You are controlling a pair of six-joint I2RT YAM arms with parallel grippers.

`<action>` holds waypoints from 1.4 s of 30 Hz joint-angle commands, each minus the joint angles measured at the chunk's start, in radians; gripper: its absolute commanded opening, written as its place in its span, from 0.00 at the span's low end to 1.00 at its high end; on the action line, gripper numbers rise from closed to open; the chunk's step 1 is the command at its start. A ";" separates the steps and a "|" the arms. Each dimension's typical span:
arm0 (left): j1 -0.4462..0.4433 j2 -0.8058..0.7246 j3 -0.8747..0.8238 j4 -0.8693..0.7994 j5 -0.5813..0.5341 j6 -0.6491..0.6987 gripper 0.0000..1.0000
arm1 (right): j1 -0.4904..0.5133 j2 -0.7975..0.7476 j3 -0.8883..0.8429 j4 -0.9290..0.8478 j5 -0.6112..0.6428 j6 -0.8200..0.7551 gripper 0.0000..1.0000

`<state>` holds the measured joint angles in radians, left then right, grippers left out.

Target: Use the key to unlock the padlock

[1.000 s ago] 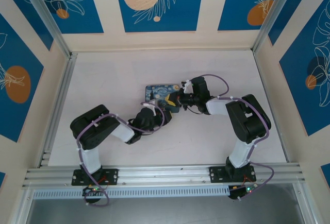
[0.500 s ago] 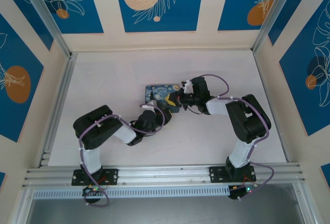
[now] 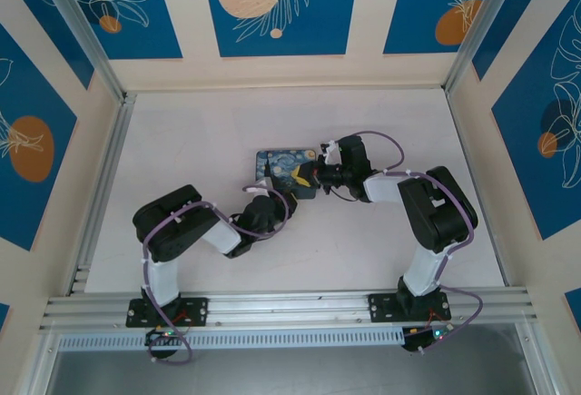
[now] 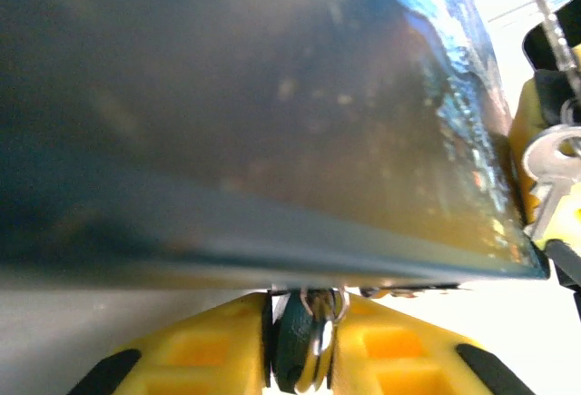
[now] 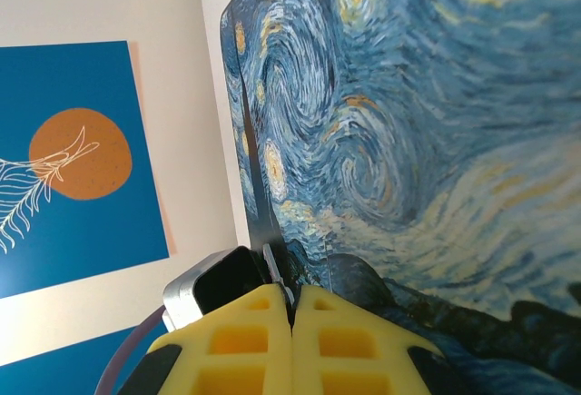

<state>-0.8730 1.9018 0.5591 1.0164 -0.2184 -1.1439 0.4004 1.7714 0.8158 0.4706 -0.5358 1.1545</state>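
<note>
From above, the left gripper [image 3: 270,197] sits at the painted tin's [image 3: 283,166] near edge on the table [image 3: 182,141], the right gripper [image 3: 313,177] at its right edge. Left wrist: its fingers [image 4: 200,359] pinch a dark ringed piece [image 4: 295,359]; the key [image 4: 549,168] hangs beside the tin's right corner. Right wrist: fingers pressed together.

Top view evenly bright, faint shadows, left wrist view overexposed, painted tin [image 4: 227,95] blurred, perhaps too close

Tin [image 5: 436,141]: glossy painted finish, smooth sheen on the side wall. Key [image 4: 548,163]: bright silvery metal, polished. Right gripper's fingers [image 5: 245,345]: yellow plastic, matt. Table [image 3: 182,141]: pale, smooth, matt.
</note>
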 commanded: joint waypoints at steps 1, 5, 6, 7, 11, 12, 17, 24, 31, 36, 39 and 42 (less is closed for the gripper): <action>-0.002 0.022 0.003 -0.035 -0.048 -0.013 0.16 | -0.005 0.019 -0.018 0.003 -0.019 -0.001 0.00; -0.002 0.022 0.008 -0.042 -0.044 -0.016 0.09 | -0.008 0.019 -0.018 0.009 -0.023 0.004 0.00; -0.002 0.019 0.007 -0.044 -0.042 -0.018 0.06 | -0.008 0.017 -0.018 0.011 -0.025 0.004 0.00; -0.002 0.015 0.008 -0.054 -0.038 -0.020 0.03 | -0.009 0.016 -0.017 0.012 -0.027 0.005 0.00; -0.001 -0.020 0.009 -0.118 -0.016 -0.041 0.00 | -0.019 -0.001 -0.014 0.014 -0.043 0.007 0.00; -0.001 -0.036 0.012 -0.152 -0.008 -0.046 0.00 | -0.023 -0.012 -0.017 0.014 -0.046 0.007 0.00; 0.011 -0.121 0.019 -0.254 0.073 -0.020 0.00 | -0.060 -0.128 -0.089 0.014 -0.062 0.001 0.00; 0.050 -0.223 0.071 -0.441 0.213 0.041 0.00 | -0.070 -0.324 -0.256 -0.036 -0.097 -0.054 0.00; 0.123 -0.282 0.073 -0.464 0.357 0.079 0.00 | -0.071 -0.425 -0.387 -0.012 -0.183 -0.099 0.00; 0.161 -0.321 0.066 -0.433 0.451 0.082 0.00 | -0.074 -0.448 -0.427 -0.002 -0.230 -0.115 0.00; 0.170 -0.348 0.061 -0.428 0.475 0.063 0.00 | -0.074 -0.441 -0.438 0.025 -0.246 -0.099 0.00; 0.176 -0.377 0.048 -0.420 0.479 0.031 0.00 | -0.075 -0.434 -0.451 0.054 -0.235 -0.067 0.00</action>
<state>-0.7082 1.5715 0.6125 0.5568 0.2077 -1.0954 0.3286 1.3445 0.3866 0.4877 -0.7376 1.0729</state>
